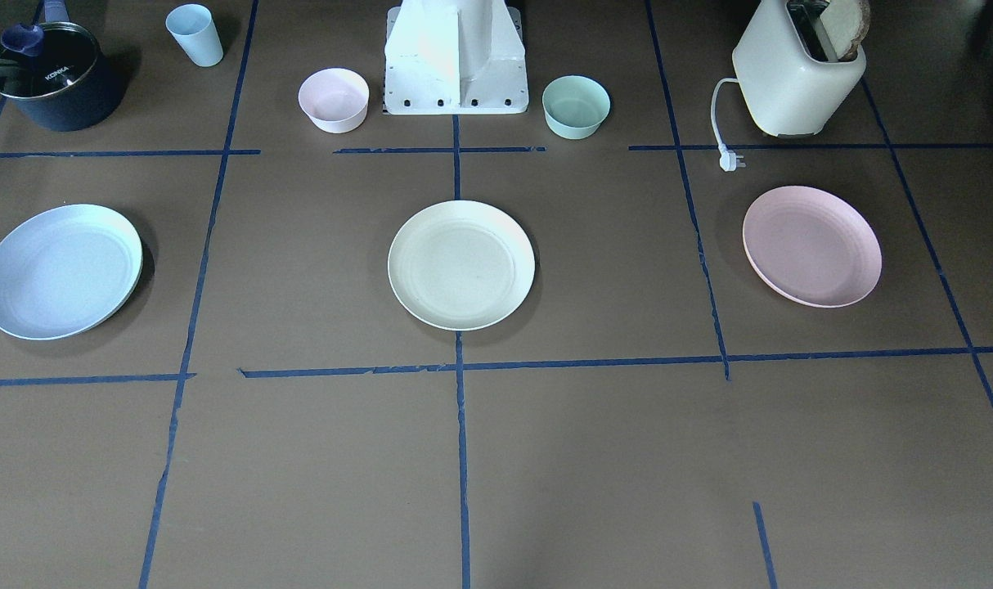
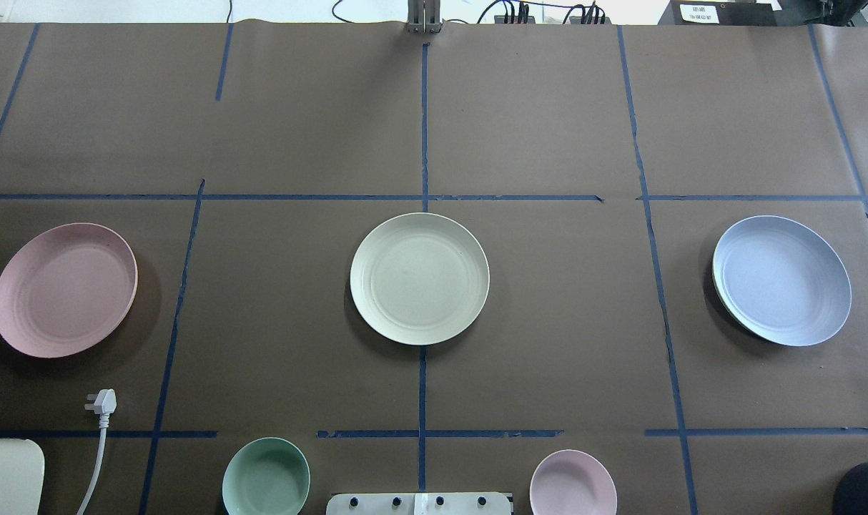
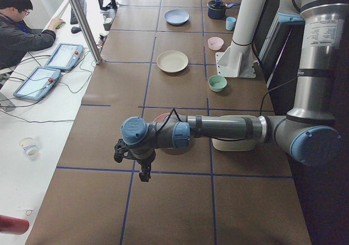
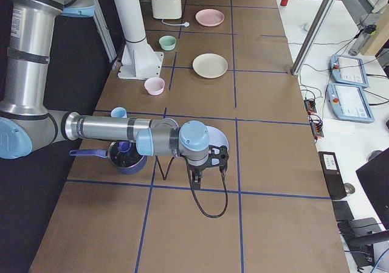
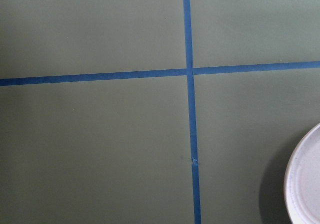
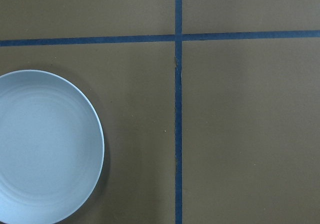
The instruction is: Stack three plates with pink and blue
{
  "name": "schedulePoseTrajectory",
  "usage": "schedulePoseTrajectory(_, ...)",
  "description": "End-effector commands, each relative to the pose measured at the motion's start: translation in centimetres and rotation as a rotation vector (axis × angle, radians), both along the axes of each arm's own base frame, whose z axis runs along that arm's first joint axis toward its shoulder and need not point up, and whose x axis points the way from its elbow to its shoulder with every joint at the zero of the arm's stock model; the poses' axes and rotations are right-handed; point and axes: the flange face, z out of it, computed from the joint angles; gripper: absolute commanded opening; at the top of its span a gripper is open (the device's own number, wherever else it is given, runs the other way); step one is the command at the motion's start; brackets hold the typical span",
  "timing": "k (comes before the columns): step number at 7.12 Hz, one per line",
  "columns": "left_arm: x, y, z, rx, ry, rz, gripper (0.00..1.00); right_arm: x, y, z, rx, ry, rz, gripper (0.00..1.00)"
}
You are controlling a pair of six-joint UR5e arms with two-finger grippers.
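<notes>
Three plates lie apart in a row on the brown table. The cream-yellow plate [image 2: 420, 277] is in the middle. The pale pink plate [image 2: 65, 289] lies on my left side, and its rim shows at the right edge of the left wrist view [image 5: 306, 179]. The light blue plate [image 2: 781, 280] lies on my right side and shows in the right wrist view [image 6: 45, 146]. My left gripper [image 3: 143, 174] hangs above the table near the pink plate. My right gripper [image 4: 206, 174] hangs near the blue plate. Both show only in side views, and both are open.
Near my base [image 1: 456, 65] stand a small pink bowl [image 1: 334, 100] and a mint-green bowl [image 1: 576, 106]. A toaster [image 1: 799, 69] with its loose plug [image 1: 730, 159] stands behind the pink plate. A dark pot [image 1: 51, 74] and a blue cup [image 1: 195, 34] stand behind the blue plate.
</notes>
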Motion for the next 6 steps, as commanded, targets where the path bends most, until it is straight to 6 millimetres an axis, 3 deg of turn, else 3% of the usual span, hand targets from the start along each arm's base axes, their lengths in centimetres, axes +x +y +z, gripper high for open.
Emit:
schedulePoseTrajectory(1,0.0,-0.01,0.06,0.003,0.0,0.002,1.0,0.1,-0.29,-0.33,0.006,0.004,0.004,1.0)
schedulePoseTrajectory(6,0.16,-0.03,0.13,0.008,0.012,-0.002,1.0,0.06,-0.5,-0.75,0.011,-0.003,0.012,1.0)
